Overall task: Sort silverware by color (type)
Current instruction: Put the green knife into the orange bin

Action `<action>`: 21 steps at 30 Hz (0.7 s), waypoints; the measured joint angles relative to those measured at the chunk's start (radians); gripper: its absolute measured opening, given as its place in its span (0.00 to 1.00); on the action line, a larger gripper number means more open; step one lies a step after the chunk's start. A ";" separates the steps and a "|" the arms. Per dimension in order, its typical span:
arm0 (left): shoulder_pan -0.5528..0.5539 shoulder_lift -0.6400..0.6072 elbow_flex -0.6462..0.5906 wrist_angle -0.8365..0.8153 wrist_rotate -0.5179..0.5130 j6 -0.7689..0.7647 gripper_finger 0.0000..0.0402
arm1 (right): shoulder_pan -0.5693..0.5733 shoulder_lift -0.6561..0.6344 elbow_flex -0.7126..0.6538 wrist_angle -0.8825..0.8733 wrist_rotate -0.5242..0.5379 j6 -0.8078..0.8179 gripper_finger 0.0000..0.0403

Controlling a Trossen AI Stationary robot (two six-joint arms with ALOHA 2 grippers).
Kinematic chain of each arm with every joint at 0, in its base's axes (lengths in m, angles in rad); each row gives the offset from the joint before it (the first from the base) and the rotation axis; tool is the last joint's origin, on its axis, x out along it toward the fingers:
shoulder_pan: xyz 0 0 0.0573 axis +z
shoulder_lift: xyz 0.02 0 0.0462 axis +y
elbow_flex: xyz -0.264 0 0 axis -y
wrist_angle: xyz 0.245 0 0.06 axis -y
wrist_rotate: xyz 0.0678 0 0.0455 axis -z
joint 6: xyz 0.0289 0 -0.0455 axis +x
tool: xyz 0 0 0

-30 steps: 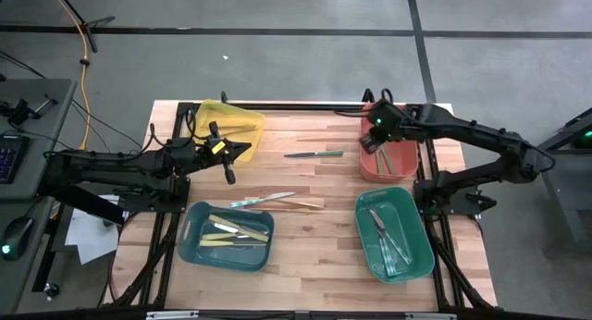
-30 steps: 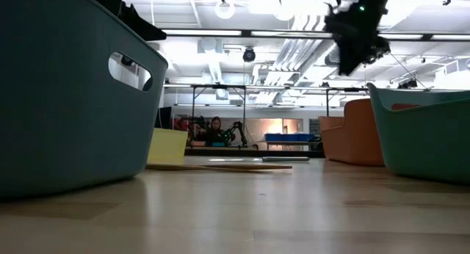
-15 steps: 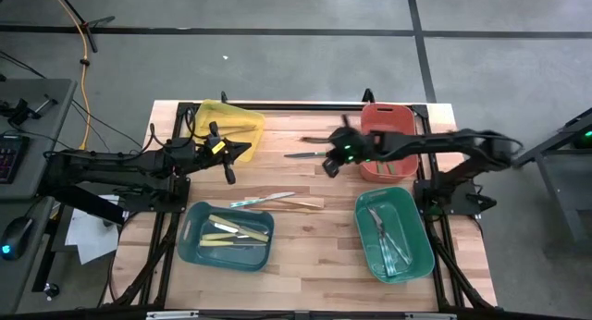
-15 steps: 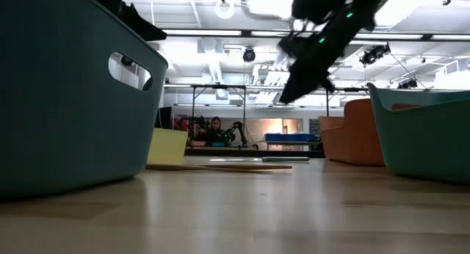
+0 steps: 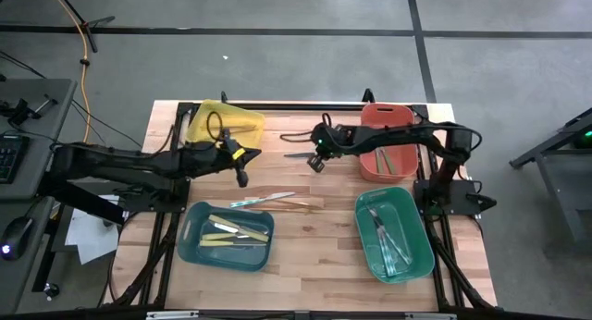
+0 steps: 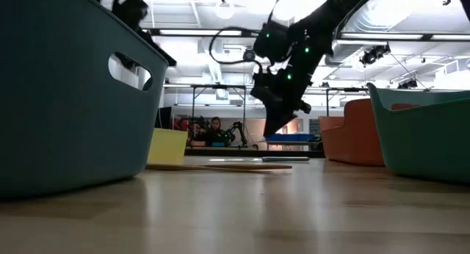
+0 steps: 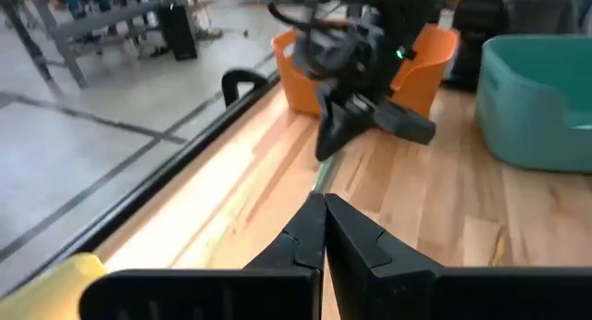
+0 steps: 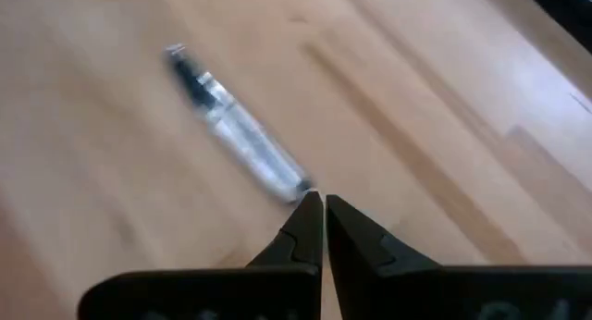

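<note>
Closest to the low camera, a dark teal bin [image 5: 227, 234] is being seen on the wooden table [image 5: 314, 264], with cream-yellow pieces [image 5: 238, 229] lying inside it. Beside it, on the right arm's side, a lighter teal bin [image 5: 395, 233] is holding shiny silver-grey pieces [image 5: 387, 235].

A bit farther in, near the middle of the table, two thin pieces are lying side by side on the bare wood: a teal-tinted one [image 5: 262, 200] and a gold-tan one [image 5: 298, 204].

Farther still, the left gripper [image 5: 242, 178] is being held well above the table, next to the yellow bin [image 5: 227, 122]. Its two fingers are pressed together, and nothing is being held between them.

At about the same depth, the right gripper [image 5: 314, 165] is being held low over a silver-grey knife [image 5: 298, 155] that is lying flat on the wood. In the right wrist view, its fingers are pressed together with their tips just at one end of the knife [image 8: 236, 138]. The knife is not being pinched.

At the far right of the table, an orange bin [image 5: 389, 152] is being seen with a few pieces inside it.

Far behind the table, in the room, a person [image 6: 216, 131] is being seen.
</note>
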 joint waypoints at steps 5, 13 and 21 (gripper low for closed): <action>0.044 0.142 0.023 0.051 0.045 -0.039 0.00 | -0.036 0.038 -0.001 0.016 0.001 0.038 0.00; 0.059 0.267 0.084 0.030 0.105 -0.044 0.00 | -0.062 0.114 -0.001 0.045 0.002 0.069 0.00; 0.059 0.269 0.091 0.031 0.105 0.012 0.00 | -0.040 0.137 -0.001 0.070 0.001 0.083 0.00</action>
